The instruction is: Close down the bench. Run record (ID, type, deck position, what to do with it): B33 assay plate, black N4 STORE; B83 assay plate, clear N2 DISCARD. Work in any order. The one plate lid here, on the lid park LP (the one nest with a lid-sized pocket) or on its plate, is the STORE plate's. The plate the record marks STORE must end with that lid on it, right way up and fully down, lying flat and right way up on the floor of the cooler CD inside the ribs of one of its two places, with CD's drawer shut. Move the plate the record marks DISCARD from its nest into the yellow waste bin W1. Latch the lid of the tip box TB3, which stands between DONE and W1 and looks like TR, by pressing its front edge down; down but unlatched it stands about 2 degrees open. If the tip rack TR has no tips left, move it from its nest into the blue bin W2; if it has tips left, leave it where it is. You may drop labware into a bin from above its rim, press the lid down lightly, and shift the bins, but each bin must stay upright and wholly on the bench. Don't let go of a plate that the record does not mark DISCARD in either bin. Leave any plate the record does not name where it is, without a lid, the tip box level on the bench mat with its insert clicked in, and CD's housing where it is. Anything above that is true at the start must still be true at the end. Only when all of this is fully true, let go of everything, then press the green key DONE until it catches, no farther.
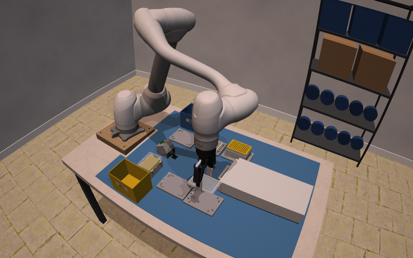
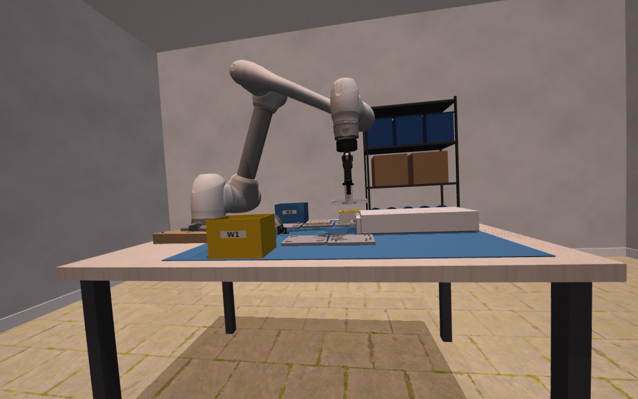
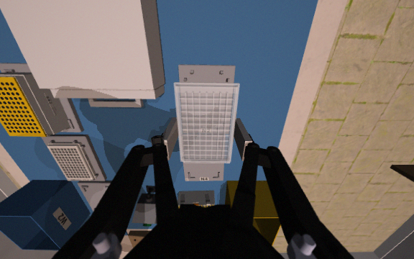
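Note:
My gripper is shut on the clear assay plate, gripping its two long sides. It holds the plate level, well above its grey nest N2. In the wrist view the plate sits between the finger pads of the gripper. From the side the plate hangs at about the height of the cooler's top. The neighbouring nest N4 is empty. The yellow bin W1 stands to the left at the bench front. I see no black plate.
The white cooler CD lies right of the plate, its drawer shut. The tip box TB3, the DONE key, the blue bin W2, the yellow tip rack TR and a gridded plate in a nest stand behind.

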Robot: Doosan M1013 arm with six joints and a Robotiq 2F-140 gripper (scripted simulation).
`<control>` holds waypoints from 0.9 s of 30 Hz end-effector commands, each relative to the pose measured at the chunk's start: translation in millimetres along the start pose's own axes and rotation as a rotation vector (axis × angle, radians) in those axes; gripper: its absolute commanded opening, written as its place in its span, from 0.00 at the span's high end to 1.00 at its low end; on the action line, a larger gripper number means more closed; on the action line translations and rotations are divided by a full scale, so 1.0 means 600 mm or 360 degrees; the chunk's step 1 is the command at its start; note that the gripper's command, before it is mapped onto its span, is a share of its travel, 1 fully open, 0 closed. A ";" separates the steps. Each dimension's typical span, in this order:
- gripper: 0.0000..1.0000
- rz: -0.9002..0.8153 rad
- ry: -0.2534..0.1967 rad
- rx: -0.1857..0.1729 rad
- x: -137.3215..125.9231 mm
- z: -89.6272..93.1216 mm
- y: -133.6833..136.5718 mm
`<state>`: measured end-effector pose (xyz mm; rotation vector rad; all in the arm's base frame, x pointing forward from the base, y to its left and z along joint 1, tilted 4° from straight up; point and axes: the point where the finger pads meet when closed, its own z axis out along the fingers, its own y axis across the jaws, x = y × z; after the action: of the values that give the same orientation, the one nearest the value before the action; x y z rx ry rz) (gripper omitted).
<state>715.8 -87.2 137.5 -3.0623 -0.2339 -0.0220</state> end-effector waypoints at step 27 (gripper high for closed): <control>1.00 -0.0020 0.0000 0.0000 -0.103 0.000 0.041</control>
<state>664.3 -117.0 134.9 -3.0610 -0.2527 -0.0224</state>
